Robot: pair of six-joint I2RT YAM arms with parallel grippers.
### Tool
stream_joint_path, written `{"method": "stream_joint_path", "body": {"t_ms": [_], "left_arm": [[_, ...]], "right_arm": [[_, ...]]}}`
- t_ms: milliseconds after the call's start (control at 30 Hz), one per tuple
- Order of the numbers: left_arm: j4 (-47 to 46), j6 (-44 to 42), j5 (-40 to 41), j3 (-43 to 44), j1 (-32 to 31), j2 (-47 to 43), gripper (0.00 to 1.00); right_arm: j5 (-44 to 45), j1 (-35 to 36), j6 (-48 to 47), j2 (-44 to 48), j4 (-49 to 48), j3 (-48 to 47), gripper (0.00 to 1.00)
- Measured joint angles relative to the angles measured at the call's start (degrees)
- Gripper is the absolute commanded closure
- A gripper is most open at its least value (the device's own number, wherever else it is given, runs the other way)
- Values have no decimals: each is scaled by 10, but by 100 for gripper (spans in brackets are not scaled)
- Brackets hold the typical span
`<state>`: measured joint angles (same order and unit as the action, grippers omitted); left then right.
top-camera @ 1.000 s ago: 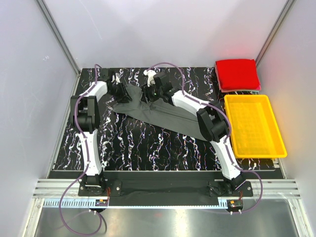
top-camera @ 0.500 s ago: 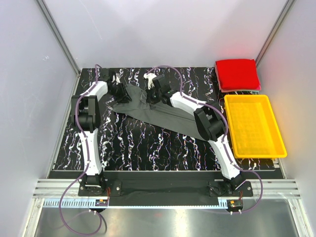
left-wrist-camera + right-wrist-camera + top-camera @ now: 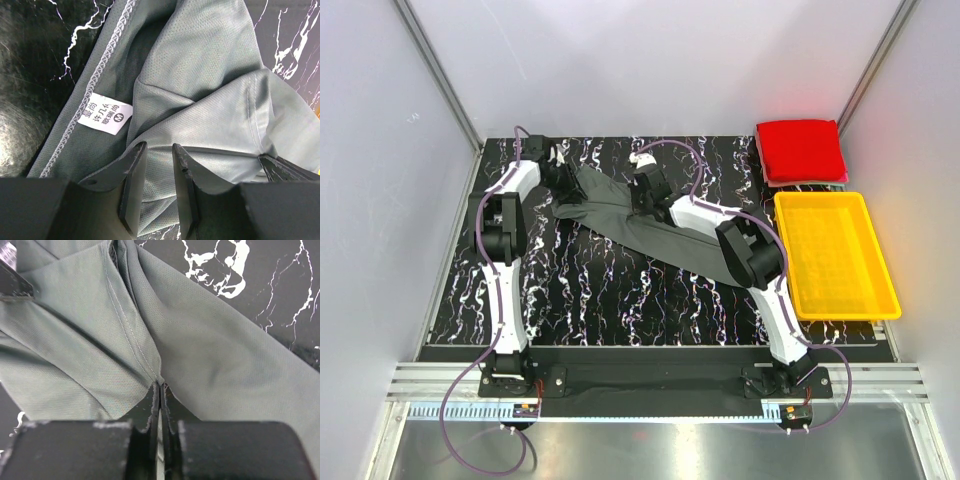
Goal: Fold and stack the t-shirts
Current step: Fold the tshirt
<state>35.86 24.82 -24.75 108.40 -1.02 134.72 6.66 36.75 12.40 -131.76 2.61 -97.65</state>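
arm bases: both bolted at the near edge of the table (image 3: pixel 620 300), left arm reaching up the left side, right arm leaning in from the right.
table: black top with white marbling.
yellow tray (image 3: pixel 840 312): on the right side of the table, close beside the grey cloth.
dark grey t-shirt (image 3: pixel 665 238): unfolded and rumpled, lying in a slanted band from the far left of the table down toward the right arm's elbow; it lies on the table, left of the tray.
right gripper (image 3: pixel 160 390): over the middle of the grey shirt, fingers pressed together and pinching a ridge of cloth just beside a stitched seam; creases run in toward the fingertips.
left gripper (image 3: pixel 156 160): at the shirt's far left end, fingers standing a little apart with grey cloth showing in the gap; whether the cloth is clamped cannot be told.
size label (image 3: pixel 105 114): small white tag with dark print, sewn inside the shirt beside a zigzag-stitched hem, just beyond the left fingertips.
red t-shirt (image 3: pixel 802 148): folded square at the far right corner, beyond the tray.
pink edge (image 3: pixel 842 177): peeks out beneath the red shirt along its near side.
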Motion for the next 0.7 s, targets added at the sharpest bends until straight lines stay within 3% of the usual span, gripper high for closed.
{"method": "stream_joint_path", "body": {"t_ms": [33,133,200,367,567,700], "left_arm": [[0,0,0,0,0,0,65],[8,-2,-2,7,0,0,58],[14,-8,-2,14,0,0,50],[41,-20,55,4,0,-38,48],[48,-24,144,-121,1,-193,48],[32,-23,166,-204,6,-259,47]], "right_arm": [[0,0,7,2,-1,2,83],[6,0,21,5,0,2,71],[13,0,27,5,3,2,69],[17,0,40,20,21,2,68],[10,0,66,61,59,0,68],[8,0,88,87,100,1,74]]}}
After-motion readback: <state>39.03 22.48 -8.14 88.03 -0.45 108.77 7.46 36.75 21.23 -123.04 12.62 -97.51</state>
